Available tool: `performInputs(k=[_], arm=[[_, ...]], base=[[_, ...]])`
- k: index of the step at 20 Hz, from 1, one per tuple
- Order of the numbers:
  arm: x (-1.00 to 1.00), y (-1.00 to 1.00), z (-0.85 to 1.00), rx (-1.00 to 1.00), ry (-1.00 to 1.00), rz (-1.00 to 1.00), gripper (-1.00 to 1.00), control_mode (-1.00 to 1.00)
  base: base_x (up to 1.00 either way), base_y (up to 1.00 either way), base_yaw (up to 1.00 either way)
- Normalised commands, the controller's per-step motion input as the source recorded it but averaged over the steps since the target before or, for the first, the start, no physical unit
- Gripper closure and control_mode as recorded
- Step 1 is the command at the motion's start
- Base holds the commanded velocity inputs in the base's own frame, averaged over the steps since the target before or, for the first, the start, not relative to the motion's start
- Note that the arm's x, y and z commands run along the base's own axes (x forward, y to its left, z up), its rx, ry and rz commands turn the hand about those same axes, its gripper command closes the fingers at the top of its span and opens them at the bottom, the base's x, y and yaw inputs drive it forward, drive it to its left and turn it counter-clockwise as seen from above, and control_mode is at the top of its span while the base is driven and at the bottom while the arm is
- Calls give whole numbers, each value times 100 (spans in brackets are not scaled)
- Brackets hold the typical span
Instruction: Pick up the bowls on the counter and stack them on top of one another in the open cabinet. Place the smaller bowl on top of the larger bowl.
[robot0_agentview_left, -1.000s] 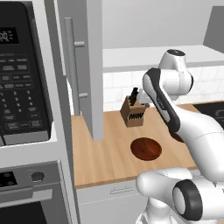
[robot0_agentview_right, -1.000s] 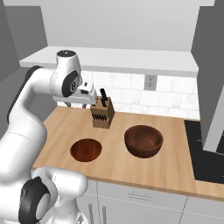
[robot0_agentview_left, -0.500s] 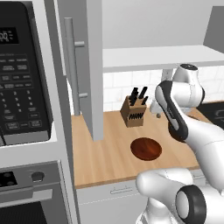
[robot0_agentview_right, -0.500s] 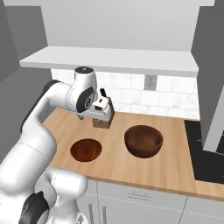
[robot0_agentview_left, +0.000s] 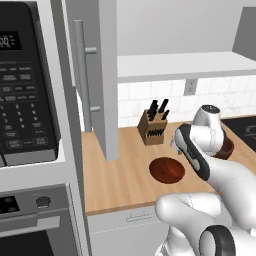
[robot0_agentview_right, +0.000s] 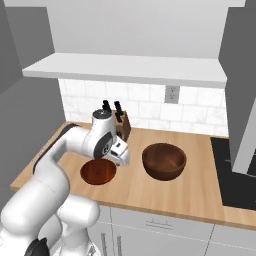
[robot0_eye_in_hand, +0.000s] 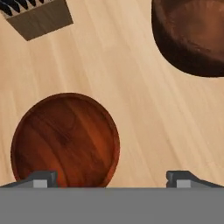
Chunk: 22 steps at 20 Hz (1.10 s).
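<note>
Gripper (robot0_eye_in_hand: 111, 177) points straight down at the counter (robot0_eye_in_hand: 131, 109), jaws spread wide and holding nothing; one fingertip (robot0_eye_in_hand: 41, 178) sits over the near rim of the smaller bowl (robot0_eye_in_hand: 65, 139), the other over bare wood beside it. In the right base view the hand (robot0_agentview_right: 119, 152) hangs above the counter (robot0_agentview_right: 165, 192) at the right edge of the smaller bowl (robot0_agentview_right: 97, 172), between it and the larger bowl (robot0_agentview_right: 164, 161). Both bowls stand upright on the counter, apart from each other, a strip of wood showing between them; the larger bowl (robot0_eye_in_hand: 192, 35) takes the top right corner of the hand view. From the left base view the smaller bowl (robot0_agentview_left: 167, 170) sits in front of the knife block (robot0_agentview_left: 153, 129), and the larger bowl (robot0_agentview_left: 227, 146) is mostly hidden behind the arm, just a sliver of rim visible. Knife block (robot0_agentview_right: 121, 124) stands at the back against the tiled wall, black handles up, well behind the smaller bowl. Open cabinet (robot0_agentview_left: 200, 64) hangs above the counter, its pale shelf bare, the grey door (robot0_agentview_left: 97, 75) with the silver bar handle swung out to the left, next to the black microwave (robot0_agentview_left: 27, 85). A dark cooktop (robot0_agentview_right: 235, 175) lies flush at the counter's right end.
</note>
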Motion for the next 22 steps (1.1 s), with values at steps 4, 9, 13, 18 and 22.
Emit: performInputs(k=[4,9,13,18,22], arm=[[44,2,-69,4,1,-11,-100,-100],[38,0,-70,8,11,-2,-100,-100],[5,0,-39,4,2,0,-100,-100],[1,0,-22,1,0,0,-100,-100],[8,0,-46,0,1,0,-100,-100]], base=[[0,0,0],[0,0,0],[0,0,0],[0,0,0],[0,0,0]])
